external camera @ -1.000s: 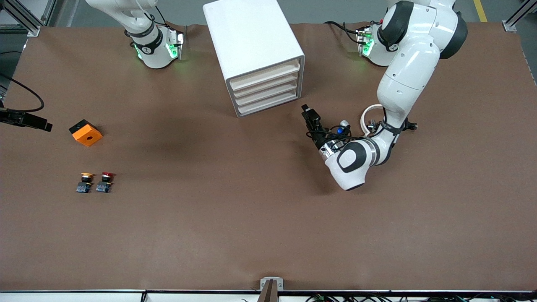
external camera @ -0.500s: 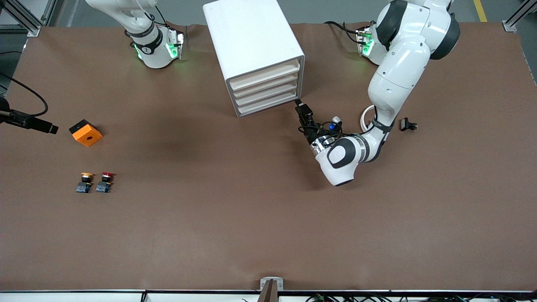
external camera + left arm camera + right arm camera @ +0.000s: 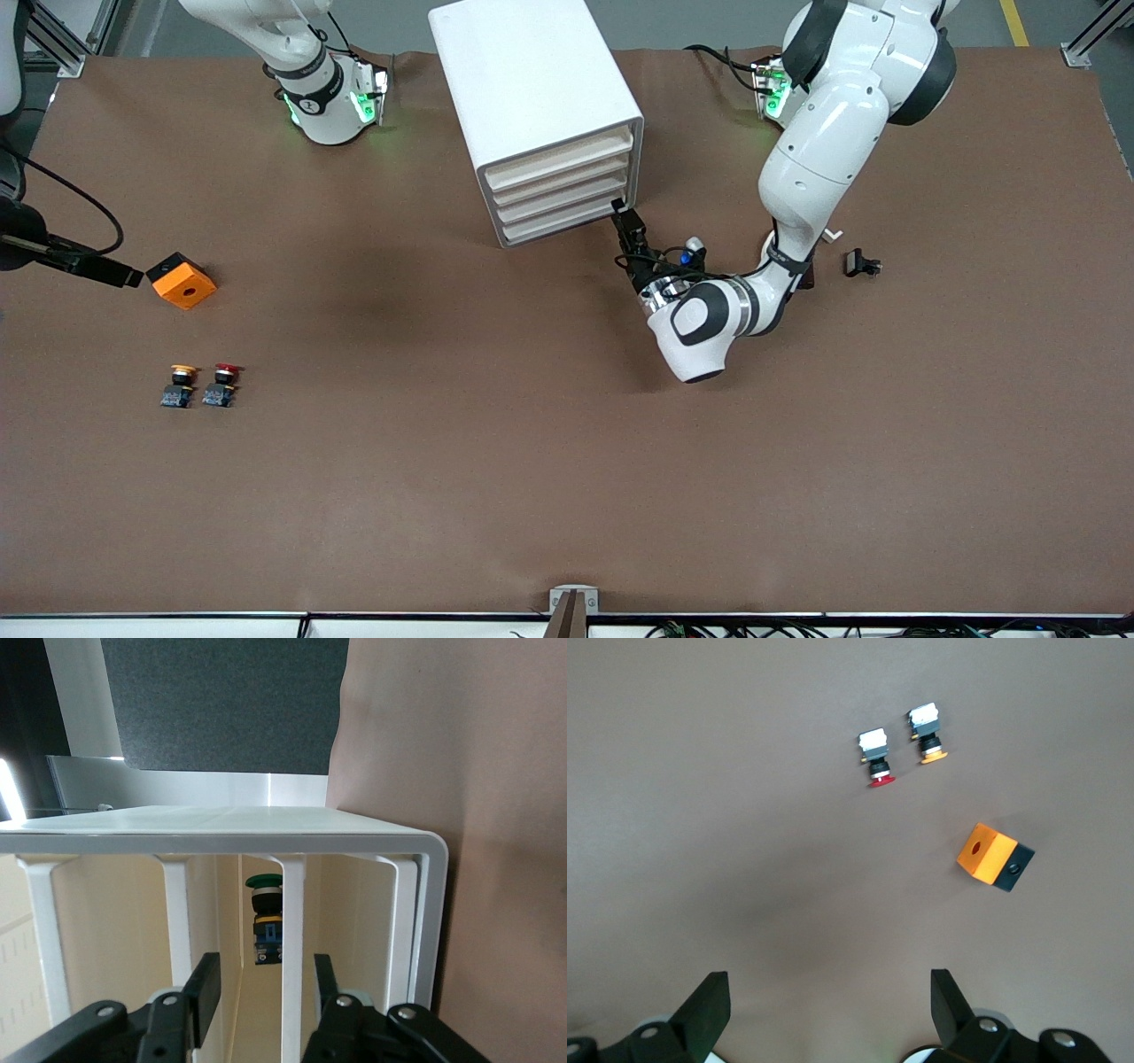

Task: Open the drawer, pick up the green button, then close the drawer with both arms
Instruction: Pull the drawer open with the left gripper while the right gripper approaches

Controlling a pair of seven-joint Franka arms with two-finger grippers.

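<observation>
The white cabinet (image 3: 532, 89) stands at the table's middle, and all its cream drawer fronts (image 3: 560, 206) look pushed in. My left gripper (image 3: 620, 213) is at the lower fronts, at the corner toward the left arm's end. It is open in the left wrist view (image 3: 266, 970), with one white slat (image 3: 293, 930) standing between its fingers. The green button (image 3: 263, 882) shows inside the cabinet just past that slat. My right gripper (image 3: 124, 276) hangs wide open beside the orange block (image 3: 182, 280), holding nothing (image 3: 828, 988).
A yellow-capped button (image 3: 181, 383) and a red-capped button (image 3: 223, 381) stand together, nearer the front camera than the orange block (image 3: 990, 855). The right wrist view shows the red one (image 3: 876, 757) and the yellow one (image 3: 928, 734). A small black part (image 3: 861, 264) lies beside the left arm.
The left arm has swung toward the cabinet, bringing its gripper up to the lower drawer fronts. The right gripper has crept toward the orange block. Neither gripper's opening has changed.
</observation>
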